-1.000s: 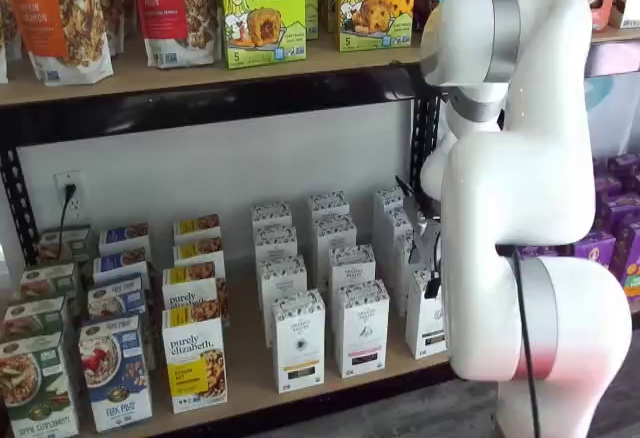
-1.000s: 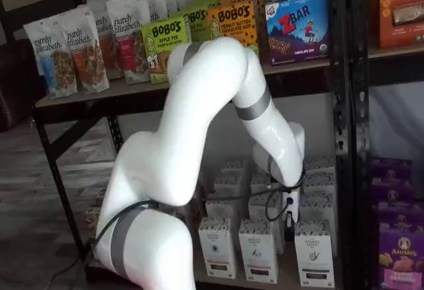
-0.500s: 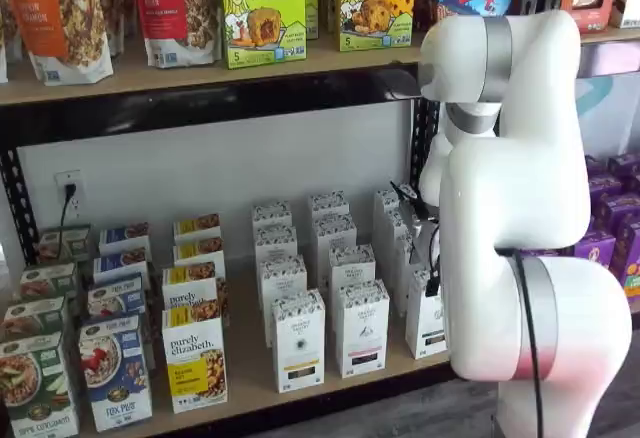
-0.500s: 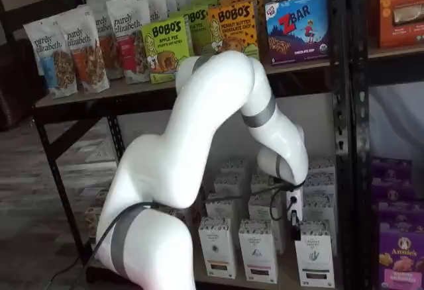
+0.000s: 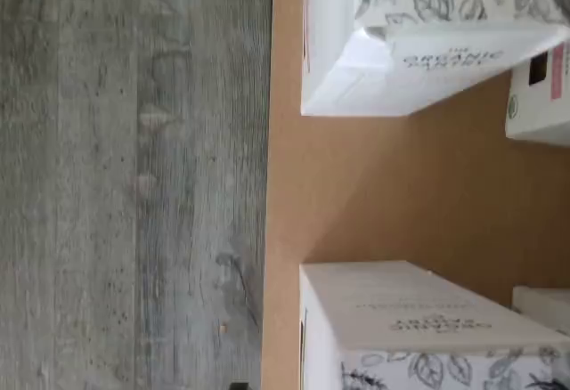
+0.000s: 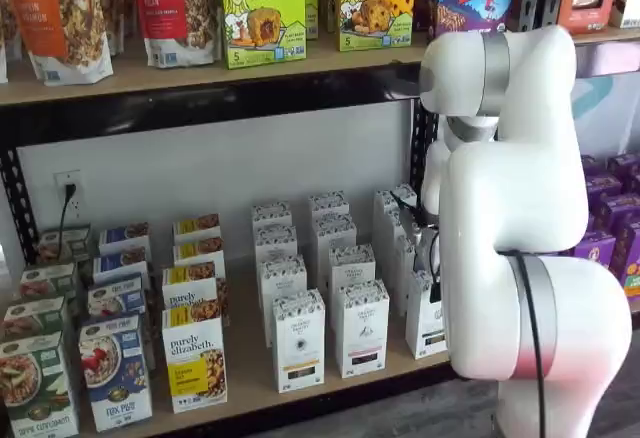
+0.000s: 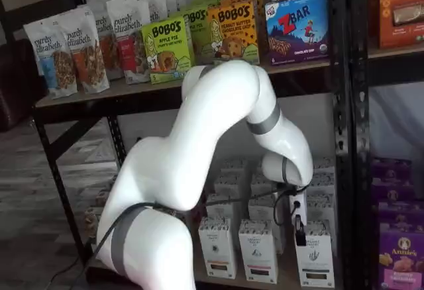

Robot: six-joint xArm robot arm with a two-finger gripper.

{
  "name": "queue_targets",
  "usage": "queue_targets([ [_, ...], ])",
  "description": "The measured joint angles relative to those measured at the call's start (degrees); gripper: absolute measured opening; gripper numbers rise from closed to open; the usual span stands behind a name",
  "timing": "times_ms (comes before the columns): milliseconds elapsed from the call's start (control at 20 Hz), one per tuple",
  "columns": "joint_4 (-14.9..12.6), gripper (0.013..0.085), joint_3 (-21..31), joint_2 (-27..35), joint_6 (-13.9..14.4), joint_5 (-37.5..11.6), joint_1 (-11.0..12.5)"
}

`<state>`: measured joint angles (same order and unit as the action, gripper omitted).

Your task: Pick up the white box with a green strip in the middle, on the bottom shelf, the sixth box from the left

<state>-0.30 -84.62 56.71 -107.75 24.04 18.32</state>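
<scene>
The white box [image 7: 315, 258] with the green band stands at the front of the rightmost column of white cartons on the bottom shelf [image 6: 250, 373]. In a shelf view it [image 6: 424, 326] is half hidden by the arm. My gripper [image 7: 299, 230] hangs close by its front corner, black fingers side-on with a cable beside them. No gap shows, and I cannot tell if it touches the box. In a shelf view the gripper [image 6: 431, 258] is mostly hidden by the arm. The wrist view shows two white carton tops [image 5: 419, 319] on the tan board [image 5: 356, 194], bands hidden.
Like white cartons stand to the left: one with a reddish band [image 7: 258, 253], one with an orange-yellow band [image 6: 298, 343]. Granola boxes [image 6: 195, 358] fill the shelf's left part. A black upright [image 7: 341, 138] stands right of the target. Grey floor [image 5: 134, 176] lies below the shelf edge.
The arm has swung a little to the right and the gripper has come down and a little right, still beside the front right carton.
</scene>
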Motion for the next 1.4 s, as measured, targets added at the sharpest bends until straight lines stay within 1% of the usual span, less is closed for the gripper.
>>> queue_targets([
  [200,-4.1,0.085,-1.9,1.7,3.9,0.3,-0.3],
  [300,-5.1,0.085,-2.6,2.5,5.0,0.4,-0.5],
  [450,-7.6,0.085,-3.2,3.3,7.4,-0.6,-0.7],
  [550,-10.7,0.085,-3.3,3.9,10.1,-2.0,-0.6],
  [600,-11.4,0.085,-3.3,4.1,10.7,-2.5,-0.6],
  [700,-12.0,0.085,-3.4,4.4,11.2,-3.2,-0.6],
  [750,-11.9,0.081,-3.5,4.5,11.2,-3.3,-0.6],
  [800,-11.7,0.081,-3.6,4.6,11.0,-3.3,-0.6],
  [850,-11.4,0.077,-3.6,4.7,10.7,-3.5,-0.6],
  [900,-10.6,0.073,-3.7,4.8,10.0,-3.5,-0.6],
  [950,-10.5,0.073,-3.9,4.9,9.9,-3.4,-0.6],
  [1000,-10.4,0.069,-4.1,4.9,9.8,-2.8,-0.6],
  [1100,-10.1,0.069,-4.4,4.9,9.5,-2.2,-0.6],
  [1300,-10.7,0.069,-4.6,4.7,9.9,-1.9,-0.5],
  [1350,-11.5,0.065,-4.6,4.7,10.6,-2.0,-0.4],
  [1400,-12.0,0.065,-4.7,4.7,11.1,-1.9,-0.4],
])
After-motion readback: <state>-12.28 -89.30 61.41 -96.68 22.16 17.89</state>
